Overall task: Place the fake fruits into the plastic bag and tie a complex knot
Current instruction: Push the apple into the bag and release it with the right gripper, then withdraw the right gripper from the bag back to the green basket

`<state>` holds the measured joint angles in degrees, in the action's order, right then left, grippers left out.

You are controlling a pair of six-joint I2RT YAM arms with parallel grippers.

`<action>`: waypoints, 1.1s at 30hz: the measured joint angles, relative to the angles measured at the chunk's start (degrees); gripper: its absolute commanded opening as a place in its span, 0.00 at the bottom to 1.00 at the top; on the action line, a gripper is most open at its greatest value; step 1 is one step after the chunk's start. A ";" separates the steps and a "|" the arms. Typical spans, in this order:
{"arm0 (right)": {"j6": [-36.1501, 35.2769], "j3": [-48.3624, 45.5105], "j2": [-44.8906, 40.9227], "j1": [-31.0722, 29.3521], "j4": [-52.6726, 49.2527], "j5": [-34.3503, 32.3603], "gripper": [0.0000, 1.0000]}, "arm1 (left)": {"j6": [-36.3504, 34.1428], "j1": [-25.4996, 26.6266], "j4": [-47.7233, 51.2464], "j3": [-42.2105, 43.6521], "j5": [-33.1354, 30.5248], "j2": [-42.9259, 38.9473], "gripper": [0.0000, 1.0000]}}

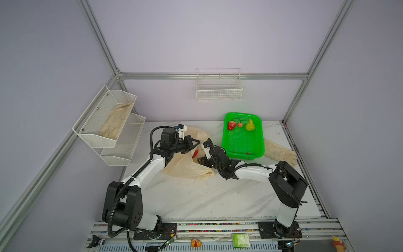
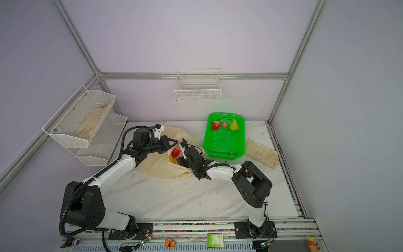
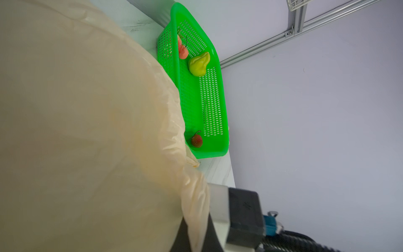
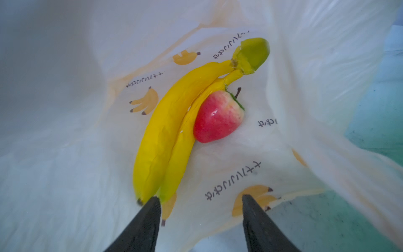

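The plastic bag (image 1: 187, 168) lies on the table (image 1: 196, 196) just beside the green basket (image 1: 242, 144), on the basket's side that faces the left arm, with its mouth turned towards the basket. The left pincer (image 1: 197, 141) is clamped together on the bag's upper edge and holds the film lifted off the table, so the mouth gapes. In the left wrist view the peach film fills the left part of the picture, and the basket shows past it.

The right pincer (image 4: 199, 197) reaches from the basket's side into the mouth. Its two dark fingers stand apart with nothing between them, their tips just above the printed film. Inside the bag the banana bunch (image 4: 165, 135) lies lengthwise, and a strawberry (image 4: 218, 116) rests against it.

At the basket's far end a second strawberry (image 1: 231, 125), a cherry (image 1: 239, 124) and the pear (image 1: 250, 125) sit in a row. A small red stemmed fruit (image 3: 197, 140) lies alone against the basket's near wall. A beige glove (image 1: 280, 151) lies flat just beside the basket, on the side away from the bag.
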<state>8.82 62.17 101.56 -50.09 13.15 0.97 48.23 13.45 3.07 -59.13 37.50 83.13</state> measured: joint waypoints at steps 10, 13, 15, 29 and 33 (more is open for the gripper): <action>-7.34 -3.41 -19.80 2.32 -14.71 8.85 0.56 | -0.87 -0.70 1.33 0.00 -1.22 0.02 0.00; -7.85 -2.89 -24.04 5.46 -17.38 8.09 0.60 | -0.87 -0.70 1.36 0.00 -1.31 0.04 0.00; -7.87 -1.79 -25.16 9.22 -18.51 6.75 0.63 | -0.87 -0.70 1.36 0.00 -1.29 0.04 0.00; -5.25 19.15 2.73 30.56 -25.00 -3.34 0.75 | -0.87 -0.70 1.33 0.00 -1.25 0.04 0.00; -6.69 26.12 10.32 30.51 -34.34 -5.64 0.76 | -0.87 -0.70 1.31 0.00 -1.03 0.04 0.00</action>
<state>2.13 88.29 111.87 -19.57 -21.19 -4.67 47.35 12.75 4.38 -59.13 36.47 83.18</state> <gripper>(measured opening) 0.751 0.047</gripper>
